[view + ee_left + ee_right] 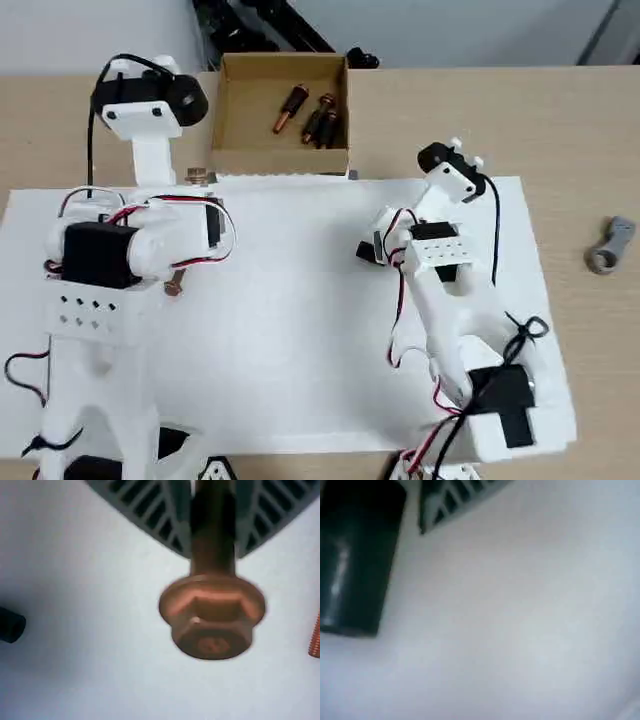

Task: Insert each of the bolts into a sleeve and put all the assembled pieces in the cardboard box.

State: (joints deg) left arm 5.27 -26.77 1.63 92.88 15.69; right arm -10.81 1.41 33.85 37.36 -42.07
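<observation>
**Box holds pieces as two arms sit over the white sheet**

The cardboard box [229, 110] stands at the far edge of the white sheet [290, 340] on the wooden table [580, 120]. A few assembled pieces [320, 120], copper and dark, lie inside. The left arm [130, 250] bends over the sheet, and a copper bolt [174, 285] pokes out from beneath it. A second bolt [198, 176] lies just beside the box's near corner. A dark sleeve [367, 250] sits against the right arm [440, 260], on the side facing the left arm. A grey part [610, 245] lies on bare table, well apart.

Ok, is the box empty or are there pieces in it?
Not empty. The box holds about three copper-and-dark pieces, lying on its floor toward one side in the high view.
</observation>
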